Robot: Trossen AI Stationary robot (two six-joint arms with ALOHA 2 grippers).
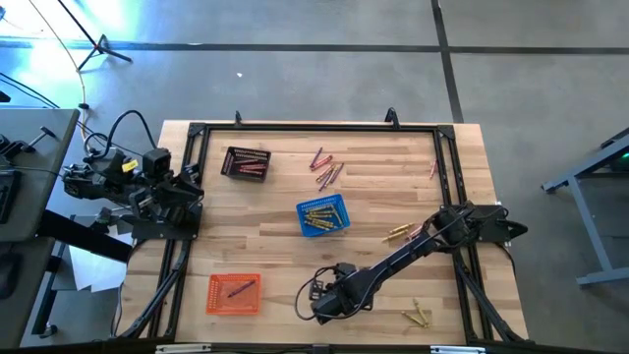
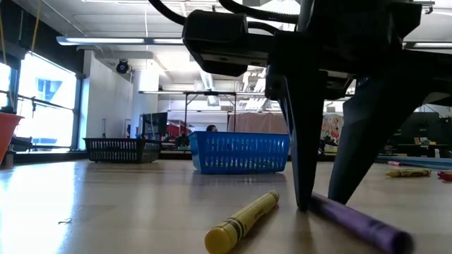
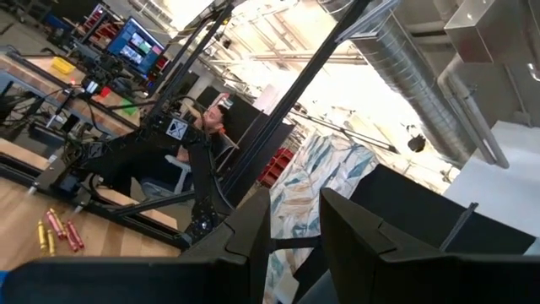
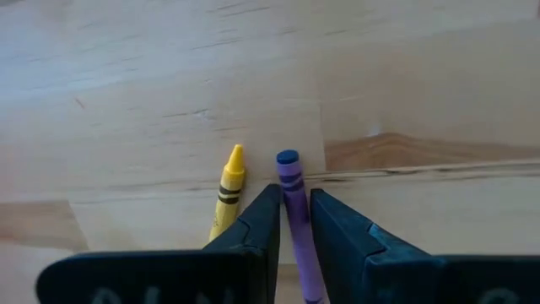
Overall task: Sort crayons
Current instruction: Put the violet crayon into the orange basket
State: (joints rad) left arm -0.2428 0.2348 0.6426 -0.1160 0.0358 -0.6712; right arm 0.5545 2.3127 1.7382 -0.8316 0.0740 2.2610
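Note:
A purple crayon point(image 4: 292, 181) and a yellow crayon point(image 4: 228, 190) lie side by side on the wooden table near its front edge. They also show in the low view, the purple crayon point(image 2: 360, 222) and the yellow crayon point(image 2: 244, 220). My right gripper point(image 4: 295, 221) stands over the purple crayon and is shut on it; in the high view it point(image 1: 317, 307) is at the front centre. My left gripper point(image 3: 295, 232) is open and empty, raised at the table's left edge point(image 1: 162, 192). My right gripper pinches the purple crayon between its two fingers, one on each long side point(image 4: 294, 211), back from its blunt far end. The fingers point(image 2: 300, 190) come from above, pointing down, and lie along the crayon. The crayon lies flat on the table.
A blue basket point(image 1: 322, 216) with yellow crayons stands mid-table, a black basket point(image 1: 245, 162) at the far left and an orange basket point(image 1: 234, 293) at the near left. Loose red-pink crayons point(image 1: 324, 169) lie at the far middle, and yellow ones lie at the right point(image 1: 398, 233) and the near right point(image 1: 418, 317).

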